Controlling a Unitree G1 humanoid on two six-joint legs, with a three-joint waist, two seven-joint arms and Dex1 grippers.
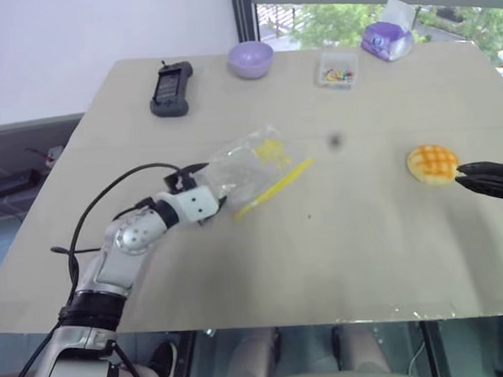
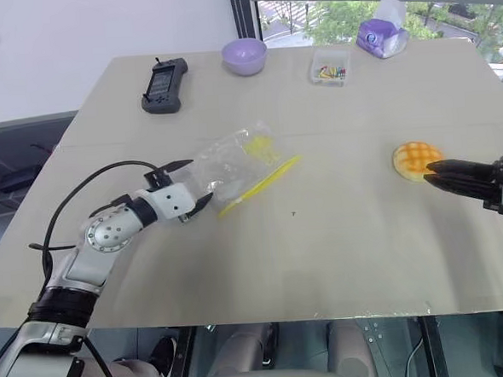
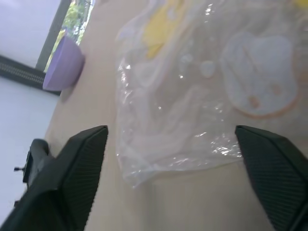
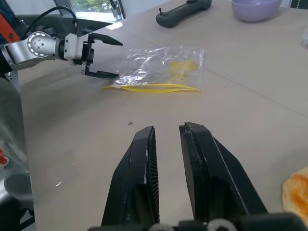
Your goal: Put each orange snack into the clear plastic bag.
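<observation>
One orange snack (image 1: 432,164), a round bun with a grid top, lies on the right side of the table. My right gripper (image 1: 461,174) sits just to its right with its tips well above the table. The fingers are shut to a narrow slit with nothing between them (image 4: 167,129). The clear plastic bag (image 1: 250,167) lies flat at mid-table, its yellow seal strip (image 1: 273,190) toward the table's near side. My left gripper (image 1: 211,189) is open at the bag's left edge. Its wide-spread fingers straddle that crinkled edge (image 3: 171,139) without pinching it.
Along the far edge stand a black handheld controller (image 1: 171,88), a purple bowl (image 1: 251,59), a small clear box of colourful bits (image 1: 338,68) and a purple tissue pack (image 1: 386,37). Bare tabletop (image 1: 348,234) stretches between bag and bun.
</observation>
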